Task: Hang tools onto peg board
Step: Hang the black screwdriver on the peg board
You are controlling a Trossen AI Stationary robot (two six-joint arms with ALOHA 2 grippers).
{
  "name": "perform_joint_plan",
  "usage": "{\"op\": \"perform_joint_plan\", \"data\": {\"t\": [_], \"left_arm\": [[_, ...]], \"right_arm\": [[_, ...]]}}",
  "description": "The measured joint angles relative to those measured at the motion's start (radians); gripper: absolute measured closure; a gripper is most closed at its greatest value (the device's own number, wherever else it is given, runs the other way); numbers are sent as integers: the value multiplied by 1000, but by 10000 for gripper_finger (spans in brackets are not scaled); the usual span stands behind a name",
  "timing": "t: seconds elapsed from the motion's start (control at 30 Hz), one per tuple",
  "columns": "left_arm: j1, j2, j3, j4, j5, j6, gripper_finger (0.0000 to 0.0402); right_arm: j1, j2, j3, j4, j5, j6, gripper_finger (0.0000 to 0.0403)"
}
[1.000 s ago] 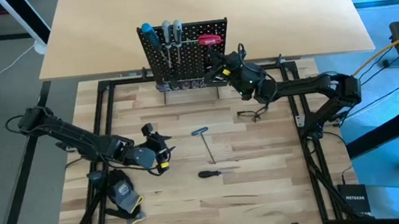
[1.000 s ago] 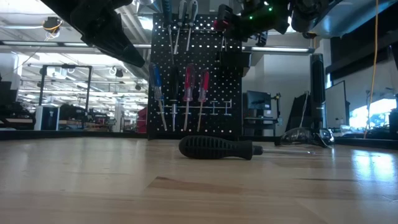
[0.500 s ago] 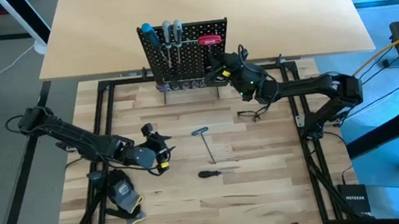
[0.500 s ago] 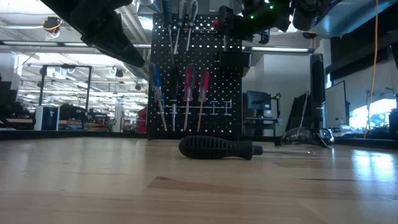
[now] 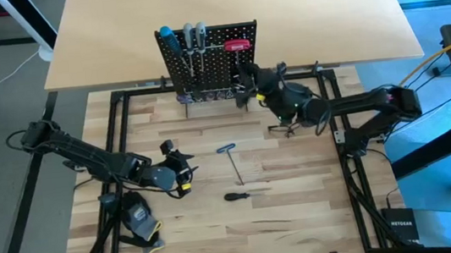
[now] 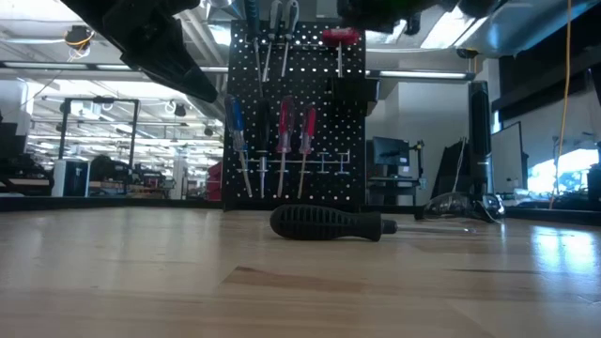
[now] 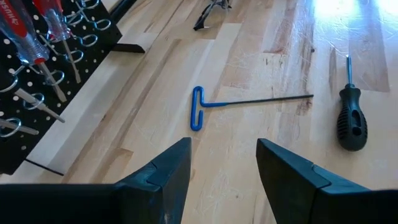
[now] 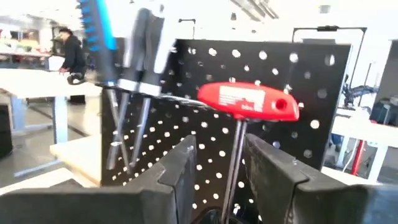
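The peg board (image 5: 209, 60) stands upright at the far edge of the wooden table (image 5: 302, 203), with a blue-handled screwdriver (image 5: 166, 35) and two grey-handled ones (image 5: 195, 35) hung along its top row. A red T-handle key (image 8: 249, 102) hangs on the board's upper right; in the low view it shows at the top of the board (image 6: 340, 39), with a blue and two red screwdrivers (image 6: 296, 127) on hooks lower down. The right gripper (image 5: 246, 86) sits just in front of the board, below the red key; in its wrist view the fingers (image 8: 180, 171) stand apart on either side of the key's shaft, and they seem not to touch it, though the angle makes that hard to be sure of. The jaws are narrowly parted and hold nothing. The left gripper (image 5: 180, 161) rests low over the table's left half, well apart from the board, its jaws part open and empty; its wrist view looks past both fingers (image 7: 168, 174) at the tools not yet hung. A blue T-key (image 7: 205, 107) lies flat near the table's middle, its long shaft pointing toward a black screwdriver (image 7: 351, 115) that lies nearer the front edge. In the low view that black handle (image 6: 329, 223) lies on its side in front of the board. A pair of glasses (image 5: 285, 128) lies on the table beneath the right arm, and a black-and-yellow glove (image 5: 141, 221) lies near the front left corner.
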Motion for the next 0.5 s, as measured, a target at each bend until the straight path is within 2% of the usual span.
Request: {"op": "perform_joint_plan", "data": {"t": [0.2, 0.33, 0.43, 0.5], "left_arm": [[0, 0, 0, 2, 0, 0, 231], [0, 0, 0, 2, 1, 0, 231], [0, 0, 0, 2, 1, 0, 231], [0, 0, 0, 2, 16, 0, 231]], "right_arm": [[130, -33, 1, -144, 0, -31, 267], [213, -35, 1, -299, -8, 61, 267], [260, -35, 1, -446, -66, 195, 267], [281, -35, 1, -554, -172, 305, 267]]}}
